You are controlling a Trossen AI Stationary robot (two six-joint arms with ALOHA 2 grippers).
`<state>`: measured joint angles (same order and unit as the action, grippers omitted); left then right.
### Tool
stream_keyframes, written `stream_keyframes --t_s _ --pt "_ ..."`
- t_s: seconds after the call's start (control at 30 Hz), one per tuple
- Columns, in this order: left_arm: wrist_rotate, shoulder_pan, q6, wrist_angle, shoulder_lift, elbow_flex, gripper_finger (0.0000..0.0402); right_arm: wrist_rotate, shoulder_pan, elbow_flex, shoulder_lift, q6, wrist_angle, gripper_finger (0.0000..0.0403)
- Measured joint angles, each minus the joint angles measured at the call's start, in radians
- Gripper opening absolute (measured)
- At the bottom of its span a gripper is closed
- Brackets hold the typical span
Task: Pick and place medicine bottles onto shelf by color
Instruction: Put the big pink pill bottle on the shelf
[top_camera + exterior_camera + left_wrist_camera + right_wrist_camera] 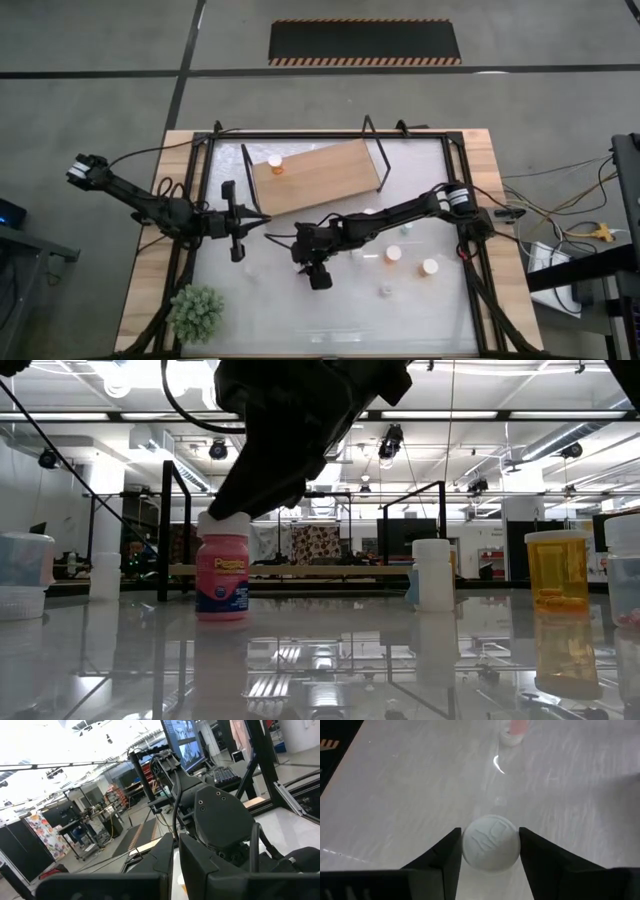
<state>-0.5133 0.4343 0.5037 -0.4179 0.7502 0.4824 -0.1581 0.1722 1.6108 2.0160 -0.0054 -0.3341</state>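
A pink medicine bottle [222,578] with a white cap stands upright on the glossy white table, left of its middle. My right gripper [490,831] reaches down onto it from above and is shut on its cap; in the high view my right gripper [318,272] hides the bottle. My left gripper [250,224] hovers shut, left of the right one and holding nothing. The shelf [318,176] lies at the far side with one orange bottle [275,166] standing on its left end. Other bottles [393,254] [430,266] stand on the table to the right. My right gripper pinches the pink bottle's round white cap [491,845] between its two fingers [451,851], one on each side of the rim. The fingers slant down from the table's right and far side. The bottle stands upright with its base on the table.
In the low view a white bottle [432,575] and an orange bottle [558,572] stand to the right, and a clear bottle [25,575] to the left. A small green plant [196,312] sits at the near left corner. A black frame [470,250] rims the table.
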Motion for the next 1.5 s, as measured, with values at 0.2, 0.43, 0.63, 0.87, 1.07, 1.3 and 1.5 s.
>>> stream_keyframes --t_s 0.2,0.43,0.63,0.87,1.07,1.3,1.5 --pt "0.000 0.001 -0.001 0.000 0.000 0.000 0.0013 -0.002 -0.034 -0.002 -0.092 -0.033 -0.083 0.0165" --pt "0.000 0.000 0.007 -0.046 -0.001 0.002 0.0013 0.001 -0.147 -0.002 -0.229 -0.052 -0.194 0.0164" --pt "0.185 0.000 -0.071 -0.158 0.007 0.006 0.0013 0.034 -0.272 -0.008 -0.296 -0.024 -0.269 0.0165" --pt "0.545 0.000 -0.223 -0.350 0.019 0.003 0.0013 0.056 -0.371 -0.010 -0.296 0.023 -0.267 0.0165" --pt "0.661 0.000 -0.335 -0.451 0.067 0.002 0.0013 0.056 -0.389 -0.011 -0.254 0.066 -0.257 0.0166" --pt "0.666 0.000 -0.341 -0.536 0.145 0.002 0.0013 0.105 -0.389 -0.012 -0.192 0.083 -0.259 0.0166" --pt "0.666 0.000 -0.345 -0.596 0.170 0.001 0.0013 0.144 -0.403 -0.012 -0.186 0.086 -0.243 0.0166"
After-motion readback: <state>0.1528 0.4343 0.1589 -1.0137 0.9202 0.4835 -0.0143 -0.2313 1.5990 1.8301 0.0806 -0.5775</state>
